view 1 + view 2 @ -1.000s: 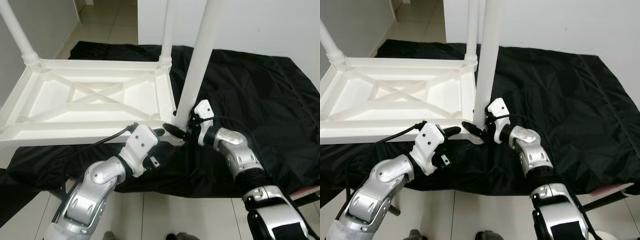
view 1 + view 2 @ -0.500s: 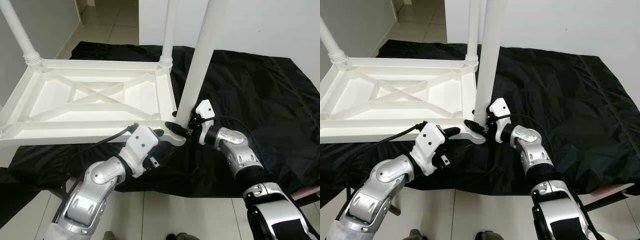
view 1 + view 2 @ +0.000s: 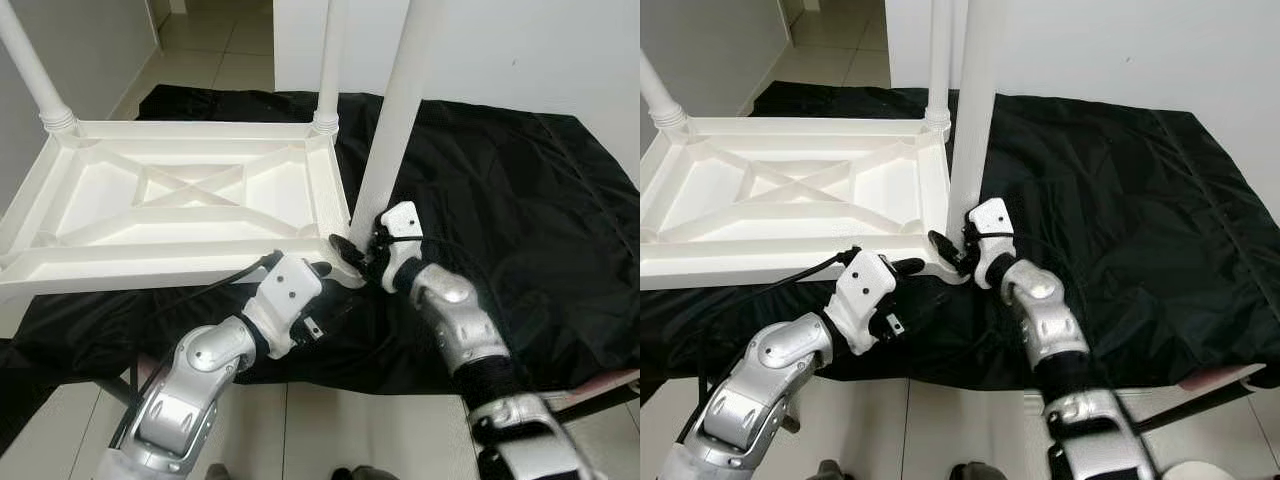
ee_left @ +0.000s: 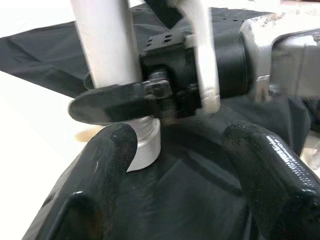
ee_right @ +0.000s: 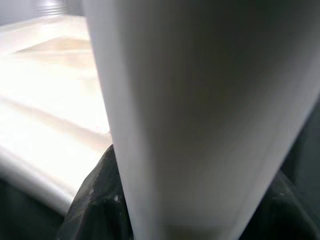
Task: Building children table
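Observation:
A white plastic tabletop point(image 3: 180, 190) lies upside down on a black cloth. Two white legs point(image 3: 328, 60) stand in its far corners. A third white leg point(image 3: 395, 120) stands nearly upright with its base at the near right corner. My right gripper point(image 3: 358, 250) is shut on this leg just above its base. In the right wrist view the leg point(image 5: 190, 100) sits between the black fingers point(image 5: 95, 195). My left gripper point(image 3: 325, 272) is open at the same corner, right beside the right gripper. In the left wrist view the leg's base collar point(image 4: 145, 145) lies beyond the spread fingers point(image 4: 100, 175).
The black cloth point(image 3: 520, 200) covers the low platform and hangs over its front edge. Pale floor tiles point(image 3: 330, 420) lie below me. A white wall point(image 3: 520, 50) rises behind the cloth, and a grey wall point(image 3: 90, 50) stands at the left.
My right forearm has swung in, so its elbow now lies nearer me. The held leg keeps its base at the corner and leans slightly differently. The left gripper stays put.

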You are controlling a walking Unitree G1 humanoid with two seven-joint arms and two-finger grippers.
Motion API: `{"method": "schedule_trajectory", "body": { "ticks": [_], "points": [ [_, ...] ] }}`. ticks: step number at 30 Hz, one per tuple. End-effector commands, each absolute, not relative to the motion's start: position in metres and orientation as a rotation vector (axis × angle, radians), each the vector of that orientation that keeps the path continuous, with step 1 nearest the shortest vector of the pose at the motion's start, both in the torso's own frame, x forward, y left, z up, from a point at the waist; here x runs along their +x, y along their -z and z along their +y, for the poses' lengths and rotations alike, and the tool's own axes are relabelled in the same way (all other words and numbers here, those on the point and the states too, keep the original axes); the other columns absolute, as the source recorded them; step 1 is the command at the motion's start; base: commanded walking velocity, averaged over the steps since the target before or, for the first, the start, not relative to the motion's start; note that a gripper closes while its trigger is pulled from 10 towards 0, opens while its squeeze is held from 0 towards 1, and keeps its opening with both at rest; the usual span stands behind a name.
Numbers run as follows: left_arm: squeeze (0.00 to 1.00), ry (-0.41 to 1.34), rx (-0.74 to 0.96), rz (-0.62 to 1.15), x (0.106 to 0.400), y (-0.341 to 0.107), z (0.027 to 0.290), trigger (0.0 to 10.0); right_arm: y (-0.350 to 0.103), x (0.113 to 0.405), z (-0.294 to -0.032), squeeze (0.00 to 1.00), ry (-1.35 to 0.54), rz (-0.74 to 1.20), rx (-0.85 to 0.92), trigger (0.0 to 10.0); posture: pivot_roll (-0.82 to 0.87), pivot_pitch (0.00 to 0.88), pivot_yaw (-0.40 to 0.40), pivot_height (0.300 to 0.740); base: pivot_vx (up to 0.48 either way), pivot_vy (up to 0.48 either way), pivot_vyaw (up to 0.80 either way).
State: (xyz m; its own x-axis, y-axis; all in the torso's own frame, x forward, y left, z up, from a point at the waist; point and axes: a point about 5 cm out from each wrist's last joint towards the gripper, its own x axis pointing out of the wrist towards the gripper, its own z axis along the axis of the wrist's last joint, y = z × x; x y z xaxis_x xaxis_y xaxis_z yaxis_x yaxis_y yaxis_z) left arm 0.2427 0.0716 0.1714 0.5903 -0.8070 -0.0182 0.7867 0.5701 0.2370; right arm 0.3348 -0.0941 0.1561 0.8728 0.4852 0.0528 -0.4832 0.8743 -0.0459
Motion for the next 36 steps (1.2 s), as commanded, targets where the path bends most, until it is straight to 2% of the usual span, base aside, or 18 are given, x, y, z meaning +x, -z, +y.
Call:
{"method": "schedule_trajectory", "body": {
  "ticks": [1, 2, 6, 15, 20, 21, 24, 25, 36],
  "points": [
    [0.0, 0.869, 0.234, -0.089, 0.244, -0.169, 0.074, 10.0, -0.145, 0.334, -0.097, 0.0, -0.442, 0.007, -0.029, 10.0, -0.03, 0.115, -0.037, 0.74, 0.0, 0.0, 0.0],
    [0.0, 0.868, 0.231, -0.089, 0.244, -0.169, 0.074, 10.0, -0.145, 0.331, -0.095, 0.0, -0.327, 0.008, -0.017, 10.0, -0.03, 0.117, -0.039, 0.74, 0.0, 0.0, 0.0],
    [0.0, 0.867, 0.223, -0.088, 0.244, -0.169, 0.074, 10.0, -0.144, 0.321, -0.087, 0.0, -0.202, 0.002, 0.037, 10.0, -0.03, 0.115, -0.036, 0.74, 0.0, 0.0, 0.0],
    [0.0, 0.864, 0.247, -0.097, 0.248, -0.171, 0.076, 10.0, -0.149, 0.311, -0.075, 0.0, -0.164, 0.005, 0.047, 10.0, -0.03, 0.119, -0.032, 0.74, 0.0, 0.0, 0.0],
    [0.0, 0.882, 0.206, -0.088, 0.246, -0.171, 0.075, 10.0, -0.15, 0.308, -0.077, 0.0, -0.137, 0.0, 0.052, 10.0, -0.03, 0.117, -0.035, 0.74, 0.0, 0.0, 0.0],
    [0.0, 0.901, 0.193, -0.075, 0.244, -0.17, 0.074, 10.0, -0.151, 0.308, -0.077, 0.89, -0.146, -0.009, 0.058, 10.0, -0.02, 0.107, -0.041, 0.74, 0.0, 0.0, 0.0],
    [0.0, 0.926, 0.18, -0.059, 0.242, -0.168, 0.073, 10.0, -0.152, 0.307, -0.076, 0.89, -0.157, -0.021, 0.065, 10.0, -0.02, 0.107, -0.041, 0.74, 0.0, 0.0, 0.0],
    [0.0, 0.921, 0.184, -0.064, 0.242, -0.168, 0.074, 10.0, -0.154, 0.307, -0.077, 1.0, -0.168, -0.032, 0.062, 10.0, -0.02, 0.101, -0.045, 0.74, 0.0, 0.0, 0.0],
    [0.0, 0.905, 0.198, -0.055, 0.243, -0.169, 0.084, 10.0, -0.164, 0.311, -0.097, 1.0, -0.319, -0.092, 0.061, 10.0, -0.01, 0.091, -0.05, 0.74, 0.0, 0.0, 0.0]
  ]
}}
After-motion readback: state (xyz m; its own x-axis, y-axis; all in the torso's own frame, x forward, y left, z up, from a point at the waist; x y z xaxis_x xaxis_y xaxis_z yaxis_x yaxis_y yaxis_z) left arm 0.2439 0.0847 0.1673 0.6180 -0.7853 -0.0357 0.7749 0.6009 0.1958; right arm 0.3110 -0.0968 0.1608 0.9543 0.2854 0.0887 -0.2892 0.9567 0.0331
